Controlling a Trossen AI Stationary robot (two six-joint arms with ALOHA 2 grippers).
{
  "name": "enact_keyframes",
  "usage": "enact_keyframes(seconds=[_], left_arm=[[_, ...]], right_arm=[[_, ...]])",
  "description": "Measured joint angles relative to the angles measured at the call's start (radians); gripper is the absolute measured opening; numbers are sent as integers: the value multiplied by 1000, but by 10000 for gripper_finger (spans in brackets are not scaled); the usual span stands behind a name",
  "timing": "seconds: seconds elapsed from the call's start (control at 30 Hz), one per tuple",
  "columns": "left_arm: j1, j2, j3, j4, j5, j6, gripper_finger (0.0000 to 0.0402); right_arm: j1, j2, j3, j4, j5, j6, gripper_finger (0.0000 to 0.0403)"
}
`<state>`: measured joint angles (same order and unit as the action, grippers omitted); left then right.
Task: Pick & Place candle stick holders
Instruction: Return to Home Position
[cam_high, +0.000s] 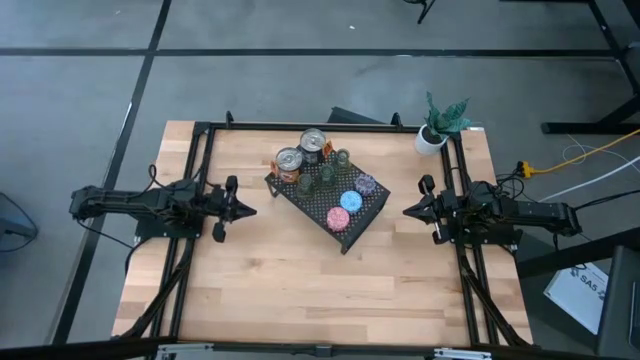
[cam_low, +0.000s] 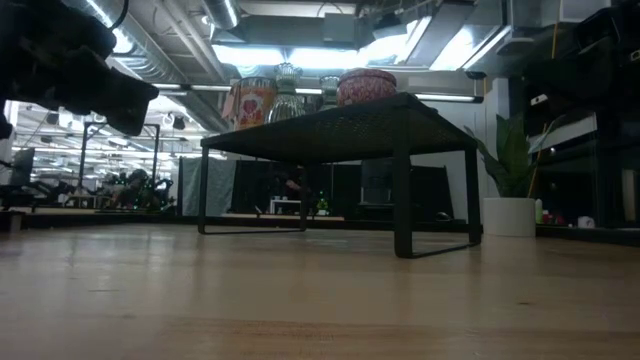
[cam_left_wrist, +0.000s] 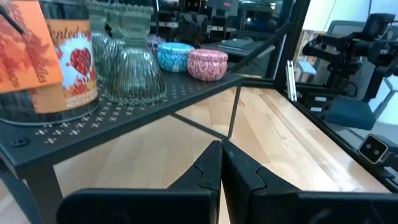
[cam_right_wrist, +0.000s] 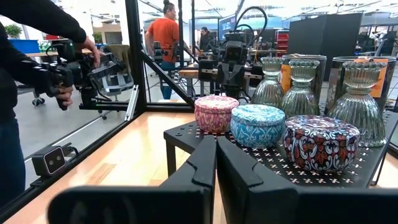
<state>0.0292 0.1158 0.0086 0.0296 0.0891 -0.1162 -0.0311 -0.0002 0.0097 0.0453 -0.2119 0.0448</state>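
The counter (cam_high: 300, 290) is a pale wooden top with black rails along both sides, standing on a grey floor (cam_high: 80, 90). A black mesh shelf (cam_high: 312, 208) sits turned at an angle near the middle of the counter, and a white pot (cam_high: 431, 138) with a green plant stands at the far right corner. In the room behind, seen from the right wrist view, a person in a dark sleeve (cam_right_wrist: 37, 25) holds a camera rig (cam_right_wrist: 93, 71) and another person in an orange shirt (cam_right_wrist: 165, 34) stands farther back among black frames and equipment.

All the holders stand on the shelf. The pink holder (cam_high: 338, 218), blue holder (cam_high: 351, 200) and purple holder (cam_high: 366, 184) form a row along the edge nearer the right arm. The green glass holders (cam_high: 326, 173) stand upright behind them, toward the middle. Two candle jars (cam_high: 289, 161) with silver lids fill the far left end.

The left end effector (cam_high: 248, 211) hovers over the counter well to the left of the shelf, pointing toward it, its fingers pressed together and empty. The right end effector (cam_high: 408, 211) sits near the shelf's right corner, apart from it, fingers likewise pressed together on nothing, with the purple holder closest to it.
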Motion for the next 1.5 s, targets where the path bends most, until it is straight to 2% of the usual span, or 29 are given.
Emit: enact_keyframes(seconds=[0.73,1.5], left_arm=[[-1,-115,0,-7,-22,-11,2],[-1,-116,0,-4,-11,-54,8]], right_arm=[[0,0,0,0,0,0,16],[0,0,0,0,0,0,16]])
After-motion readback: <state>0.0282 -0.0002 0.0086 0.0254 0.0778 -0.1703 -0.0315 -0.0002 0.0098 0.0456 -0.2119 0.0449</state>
